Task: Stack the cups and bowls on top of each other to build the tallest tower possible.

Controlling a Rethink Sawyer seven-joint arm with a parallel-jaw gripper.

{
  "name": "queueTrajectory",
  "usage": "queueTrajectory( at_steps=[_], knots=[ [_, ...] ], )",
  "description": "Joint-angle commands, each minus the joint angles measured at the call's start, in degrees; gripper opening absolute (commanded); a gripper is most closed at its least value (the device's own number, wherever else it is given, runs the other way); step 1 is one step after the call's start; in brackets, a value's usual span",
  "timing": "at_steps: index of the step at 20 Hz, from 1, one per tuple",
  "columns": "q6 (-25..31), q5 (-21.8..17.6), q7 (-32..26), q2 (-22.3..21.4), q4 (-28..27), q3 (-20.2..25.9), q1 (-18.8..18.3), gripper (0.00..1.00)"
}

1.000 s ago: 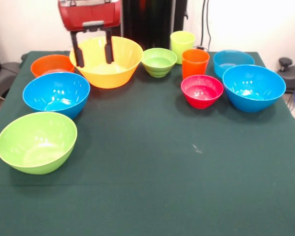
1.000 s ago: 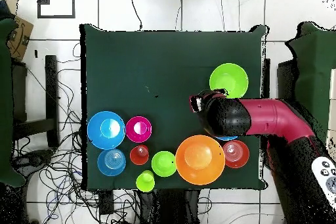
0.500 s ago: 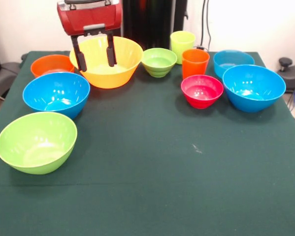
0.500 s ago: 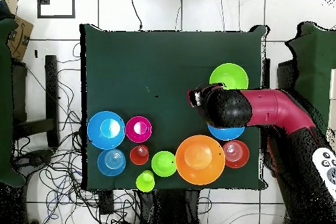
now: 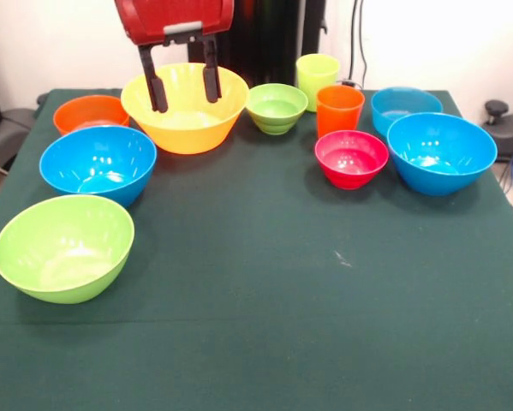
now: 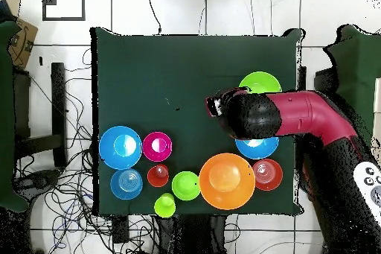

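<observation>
My gripper (image 5: pixel 182 86) hangs open and empty above the bare cloth in front of the big yellow bowl (image 5: pixel 185 111). An orange bowl (image 5: pixel 89 112), a blue bowl (image 5: pixel 98 163) and a large lime bowl (image 5: pixel 63 247) line the left side. On the right are a small green bowl (image 5: pixel 276 108), a yellow-green cup (image 5: pixel 317 77), an orange cup (image 5: pixel 339 110), a red-pink bowl (image 5: pixel 351 158) and two blue bowls (image 5: pixel 442 152) (image 5: pixel 406 104). Each stands singly; no tower is in view. From overhead, the arm (image 6: pixel 298 117) covers part of the lime bowl (image 6: pixel 260 81) and a blue bowl (image 6: pixel 257 147).
A dark green cloth (image 5: pixel 265 300) covers the table, and its front half holds only the large lime bowl. A black post (image 5: pixel 265 38) stands behind the bowls. Cables (image 6: pixel 67 191) lie on the floor beside the table.
The gripper has risen and shifted right in the front view, still open. Overhead, the arm head has slid away from the yellow bowl toward the lime bowl. No bowl or cup has moved.
</observation>
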Motion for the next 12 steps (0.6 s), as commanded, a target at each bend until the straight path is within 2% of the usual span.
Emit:
queueTrajectory(
  at_steps=[1,5,12],
  knots=[
    [9.32,-1.72,-14.52,-0.85,-4.45,2.60,1.49,1.00],
    [10.17,-1.03,-14.25,-1.07,-3.94,3.82,0.69,1.00],
    [7.73,-2.32,-12.35,1.59,-3.08,3.95,0.92,1.00]
  ],
)
